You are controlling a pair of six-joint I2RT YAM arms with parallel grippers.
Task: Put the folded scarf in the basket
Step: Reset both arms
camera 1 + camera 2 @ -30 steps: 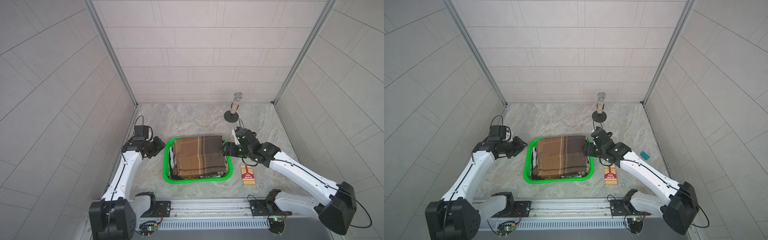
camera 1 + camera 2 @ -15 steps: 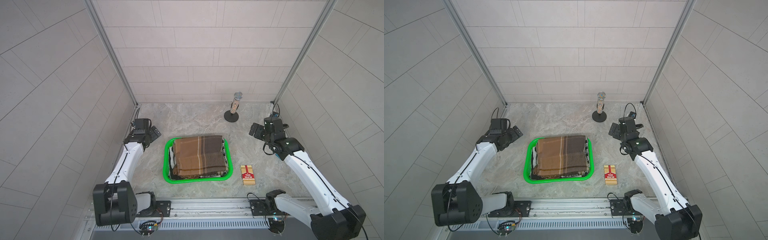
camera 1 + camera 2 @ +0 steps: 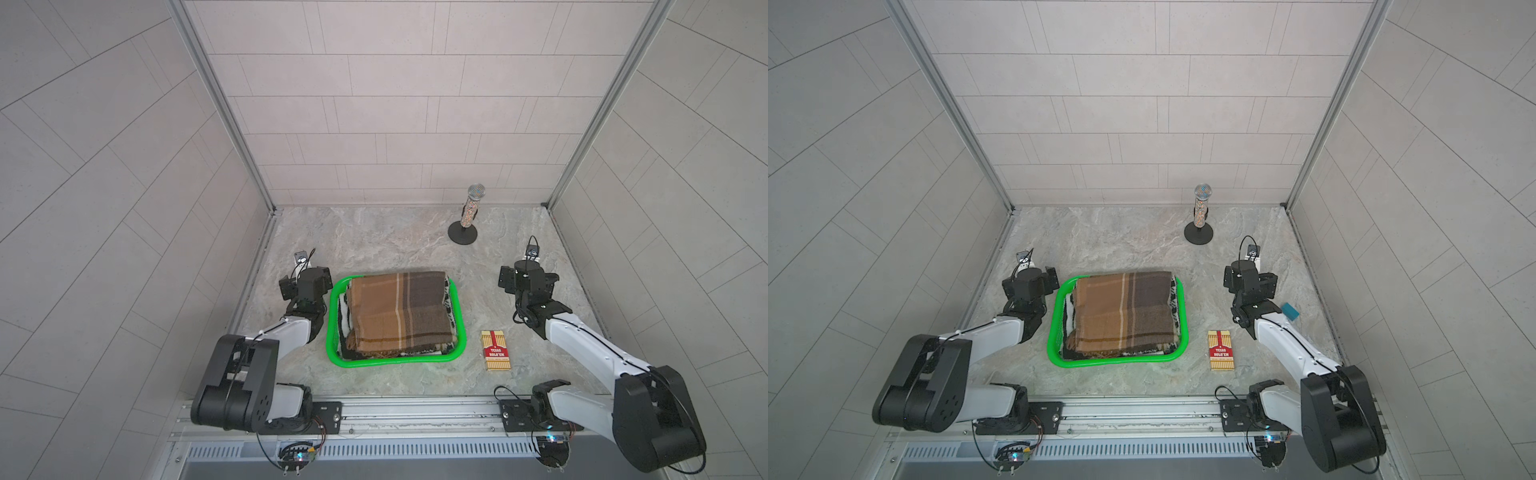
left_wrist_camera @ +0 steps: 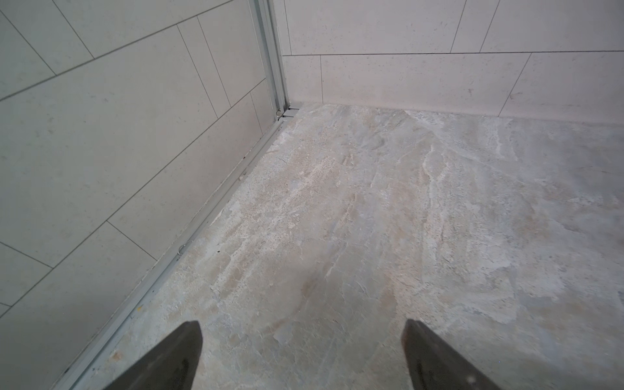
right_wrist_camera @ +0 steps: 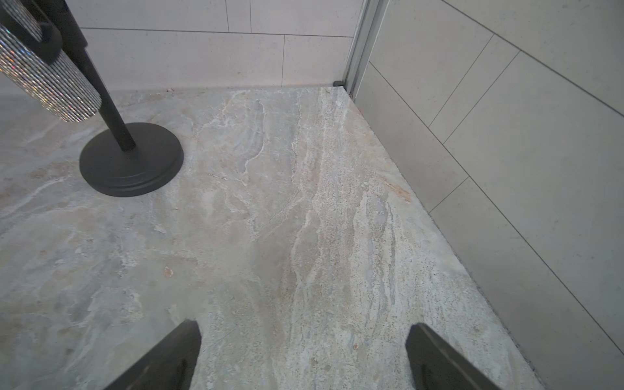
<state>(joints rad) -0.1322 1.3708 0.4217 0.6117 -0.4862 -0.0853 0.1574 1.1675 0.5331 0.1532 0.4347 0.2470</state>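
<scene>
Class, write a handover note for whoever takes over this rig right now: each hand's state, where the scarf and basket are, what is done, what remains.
Hands: the left hand is open and empty over the bare table, beside the basket. The right hand is open and empty near the microphone stand.
Things: the scarf lies folded inside the basket, on top of other cloth.
Done: scarf placed and released.
Left: apparently nothing for the task; probably just parking the arms.

Left pincer and right pincer, jaws spread wide, empty, angled downward.
</scene>
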